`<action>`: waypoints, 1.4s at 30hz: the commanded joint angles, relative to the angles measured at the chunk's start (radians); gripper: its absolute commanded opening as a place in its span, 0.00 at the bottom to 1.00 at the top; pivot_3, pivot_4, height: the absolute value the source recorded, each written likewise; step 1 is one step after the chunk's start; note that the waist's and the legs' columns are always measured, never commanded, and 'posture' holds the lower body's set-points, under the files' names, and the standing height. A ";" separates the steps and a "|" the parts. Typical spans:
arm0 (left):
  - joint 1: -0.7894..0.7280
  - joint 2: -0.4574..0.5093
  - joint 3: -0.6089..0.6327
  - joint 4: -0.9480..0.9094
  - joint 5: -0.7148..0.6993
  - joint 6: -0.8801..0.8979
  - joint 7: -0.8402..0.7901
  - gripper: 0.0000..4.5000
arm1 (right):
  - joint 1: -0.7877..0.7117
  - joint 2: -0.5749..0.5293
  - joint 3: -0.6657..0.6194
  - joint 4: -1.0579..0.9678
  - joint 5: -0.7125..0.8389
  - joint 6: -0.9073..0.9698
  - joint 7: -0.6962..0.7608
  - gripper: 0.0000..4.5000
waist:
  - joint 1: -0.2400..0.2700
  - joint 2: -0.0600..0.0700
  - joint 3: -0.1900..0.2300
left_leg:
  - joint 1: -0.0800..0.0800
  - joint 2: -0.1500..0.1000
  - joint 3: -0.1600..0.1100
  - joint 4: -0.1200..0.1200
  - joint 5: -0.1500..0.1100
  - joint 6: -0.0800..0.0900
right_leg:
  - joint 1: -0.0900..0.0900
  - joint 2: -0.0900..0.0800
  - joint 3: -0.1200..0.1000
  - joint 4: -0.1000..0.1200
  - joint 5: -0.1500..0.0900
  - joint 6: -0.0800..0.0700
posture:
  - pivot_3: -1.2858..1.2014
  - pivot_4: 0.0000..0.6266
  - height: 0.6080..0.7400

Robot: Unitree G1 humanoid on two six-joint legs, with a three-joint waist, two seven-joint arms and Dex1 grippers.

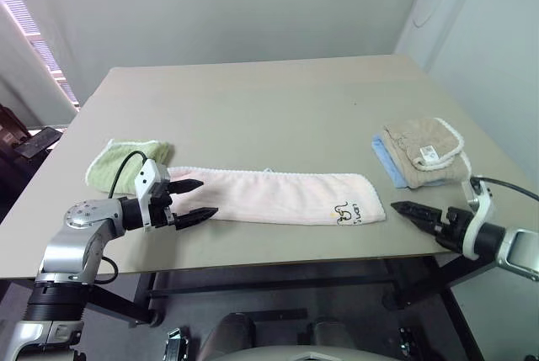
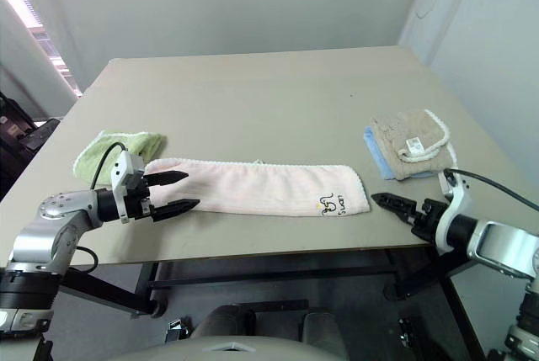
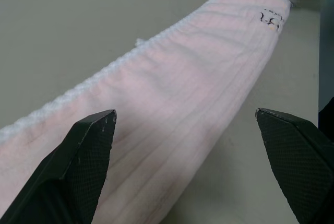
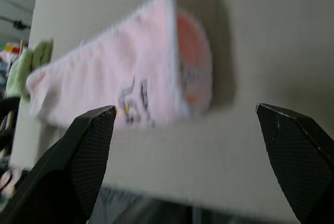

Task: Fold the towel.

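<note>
So the pink towel (image 1: 274, 195) lies folded into a long strip near the table's (image 1: 253, 108) front edge. The left gripper (image 1: 192, 201) sits spread at its left end, and the right gripper (image 1: 413, 212) is spread just past its right end, neither holding anything.

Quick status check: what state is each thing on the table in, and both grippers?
pink towel: folded into a long strip, lying flat near the front edge, motif end toward the right gripper.
green towel: folded, lying beyond the left gripper.
beige towel: folded, resting on a blue cloth.
left gripper: open, at the strip's left end, holding nothing.
right gripper: open, just off the strip's right end, holding nothing.
</note>
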 commanded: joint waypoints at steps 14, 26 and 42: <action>-0.069 -0.022 -0.047 0.019 0.021 -0.028 0.012 1.00 | -0.033 0.172 0.190 0.065 0.305 -0.268 -0.408 1.00 | -0.008 -0.002 -0.001 | 0.000 0.001 0.000 -0.001 -0.002 -0.001 | 0.001 0.001 0.001 -0.006 0.001 -0.001 | 0.52 0.00 1.00; -0.073 -0.028 -0.054 0.031 0.038 -0.043 0.028 1.00 | -0.056 0.212 0.313 0.051 0.384 -0.410 -0.465 0.72 | -0.032 -0.001 0.000 | -0.001 0.007 0.000 -0.004 -0.002 -0.002 | -0.001 0.001 0.001 -0.010 0.002 -0.003 | 0.52 0.00 1.00; -0.092 -0.045 -0.059 0.086 0.056 -0.080 0.042 1.00 | 0.062 0.101 0.285 0.051 0.498 -0.435 -0.352 0.00 | 0.011 -0.002 -0.002 | -0.012 0.006 0.003 -0.004 0.000 0.002 | -0.013 0.006 0.001 -0.005 0.005 -0.004 | 0.52 0.00 1.00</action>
